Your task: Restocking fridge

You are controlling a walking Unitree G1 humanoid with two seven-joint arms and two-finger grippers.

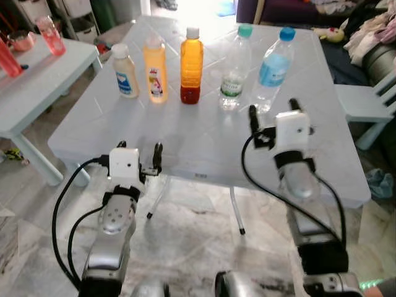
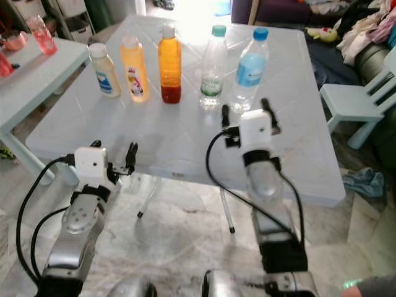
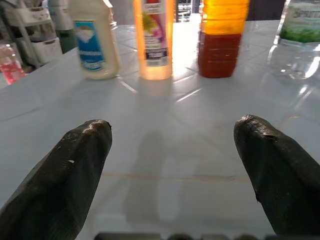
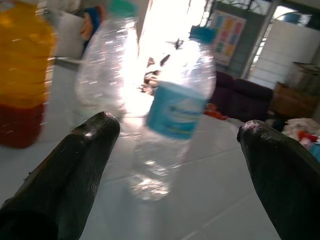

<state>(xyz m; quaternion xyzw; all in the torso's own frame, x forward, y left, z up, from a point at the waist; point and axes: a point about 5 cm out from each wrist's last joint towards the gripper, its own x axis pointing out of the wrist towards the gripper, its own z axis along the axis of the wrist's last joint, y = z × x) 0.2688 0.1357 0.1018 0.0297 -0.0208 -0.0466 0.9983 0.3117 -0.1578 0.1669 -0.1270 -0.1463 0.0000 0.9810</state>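
Standing in a row on the pale tabletop (image 1: pixel 204 145), five plastic bottles (image 1: pixel 191 65) bear unreadable labels; the right pincer (image 1: pixel 273 109) gapes before the blue-labelled water bottle (image 1: pixel 273 68), and the left pincer (image 1: pixel 140 154) is likewise released.

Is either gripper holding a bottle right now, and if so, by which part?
Nothing is held. The left gripper is open above the table. The right gripper is open with the blue-label water bottle ahead of its fingers.

Home living room: marble-look floor (image 1: pixel 198 216), pale plastic table (image 1: pixel 204 142), kid-size table (image 1: pixel 37 86) and chair (image 1: pixel 371 102), dark sofa (image 1: pixel 346 55) heaped with clothes (image 1: pixel 371 25), plush toy (image 1: pixel 331 34), storage rack (image 1: pixel 77 18).
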